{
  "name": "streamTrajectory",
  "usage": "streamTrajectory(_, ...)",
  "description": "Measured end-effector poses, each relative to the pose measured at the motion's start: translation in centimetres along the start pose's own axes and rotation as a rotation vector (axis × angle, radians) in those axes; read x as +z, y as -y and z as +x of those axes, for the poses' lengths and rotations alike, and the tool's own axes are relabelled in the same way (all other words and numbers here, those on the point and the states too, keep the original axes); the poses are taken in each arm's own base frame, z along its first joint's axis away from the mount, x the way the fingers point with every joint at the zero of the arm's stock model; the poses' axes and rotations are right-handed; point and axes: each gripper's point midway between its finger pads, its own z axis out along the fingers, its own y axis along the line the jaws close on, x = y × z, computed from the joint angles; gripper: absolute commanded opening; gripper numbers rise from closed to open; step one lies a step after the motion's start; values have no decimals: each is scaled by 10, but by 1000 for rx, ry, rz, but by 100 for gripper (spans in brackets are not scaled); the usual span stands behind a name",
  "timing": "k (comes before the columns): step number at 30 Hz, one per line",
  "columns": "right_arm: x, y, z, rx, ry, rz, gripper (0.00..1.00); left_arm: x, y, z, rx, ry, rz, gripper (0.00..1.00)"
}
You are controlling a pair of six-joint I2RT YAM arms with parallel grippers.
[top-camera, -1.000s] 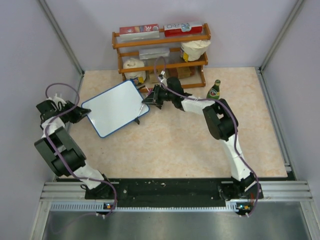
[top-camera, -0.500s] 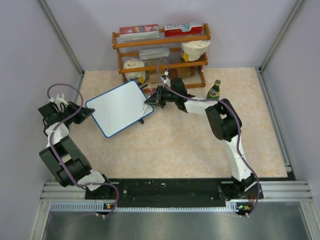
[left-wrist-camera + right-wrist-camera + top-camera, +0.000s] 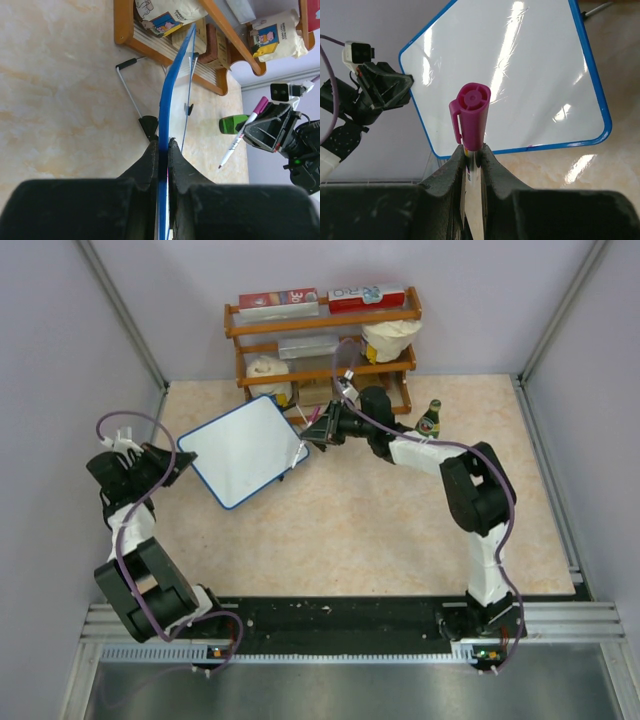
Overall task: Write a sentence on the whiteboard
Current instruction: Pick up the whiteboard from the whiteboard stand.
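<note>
The whiteboard, blank and blue-framed, is tilted up off the floor, with its face toward the right arm. My left gripper is shut on its left edge; in the left wrist view the blue edge runs straight between the closed fingers. My right gripper is shut on a white marker with a magenta cap. The marker points at the board face, and its tip hangs a short way off the surface.
A wooden shelf with boxes and bags stands against the back wall, just behind the board's top corner. A green bottle stands behind the right arm. The board's wire stand sticks out at its back.
My left gripper has shut on the board's edge and tipped the board up, turning it. The right gripper has drawn back to the right with the marker.
</note>
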Motion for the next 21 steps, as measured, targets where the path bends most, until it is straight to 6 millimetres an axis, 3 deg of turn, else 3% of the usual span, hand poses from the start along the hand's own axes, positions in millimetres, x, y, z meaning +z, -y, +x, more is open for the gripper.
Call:
streamTrajectory(4, -14, -11, -3, -16, 16, -15, 0, 2, 5, -4, -3, 20, 20, 0)
streamTrajectory(11, -19, -1, 11, 9, -9, 1, 0, 5, 5, 4, 13, 12, 34, 0)
streamTrajectory(15, -20, 1, 14, 17, -16, 4, 0, 8, 7, 10, 35, -10, 41, 13)
streamTrajectory(21, -20, -1, 12, 8, -7, -12, 0, 22, 12, 29, 50, -73, 61, 15)
